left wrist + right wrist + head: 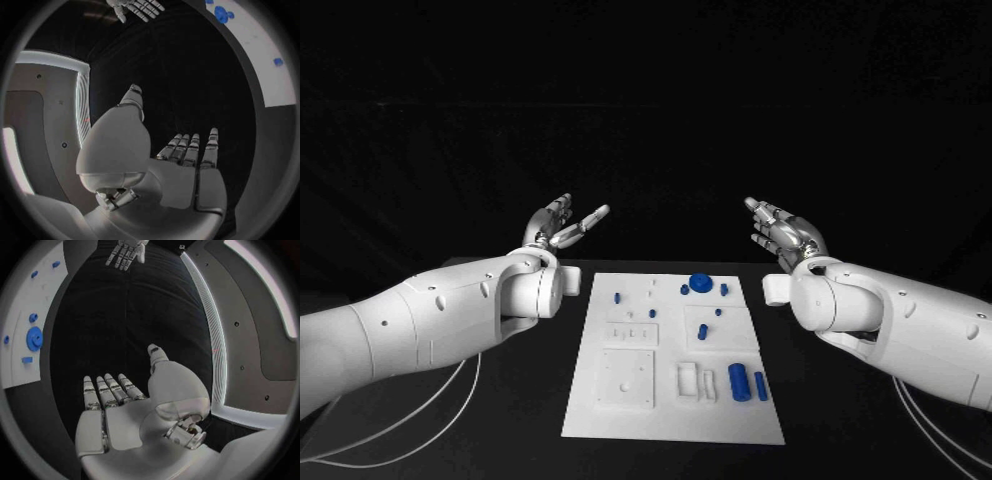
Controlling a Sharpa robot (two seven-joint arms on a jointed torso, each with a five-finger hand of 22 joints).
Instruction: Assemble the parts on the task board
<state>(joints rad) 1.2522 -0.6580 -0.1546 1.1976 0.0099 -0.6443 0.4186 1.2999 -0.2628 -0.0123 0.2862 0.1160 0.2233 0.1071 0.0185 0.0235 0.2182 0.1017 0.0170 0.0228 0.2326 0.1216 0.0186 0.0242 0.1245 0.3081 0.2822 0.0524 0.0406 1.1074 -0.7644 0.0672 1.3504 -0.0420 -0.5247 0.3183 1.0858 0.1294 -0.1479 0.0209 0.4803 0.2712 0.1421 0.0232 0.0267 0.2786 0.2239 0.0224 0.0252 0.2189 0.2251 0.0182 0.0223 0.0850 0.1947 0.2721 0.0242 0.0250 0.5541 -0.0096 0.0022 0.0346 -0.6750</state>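
Evidently task board point(672, 400) between both empty, spread robot hands point(564, 224) point(783, 230), apparently untouched.

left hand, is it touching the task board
Apart. The head view shows the left hand raised with fingers spread, bare black table between it and the task board.

A robotics lab or test studio: a black table point(516, 400) against black surroundings, with a white task board point(672, 420) of blue parts point(738, 381).
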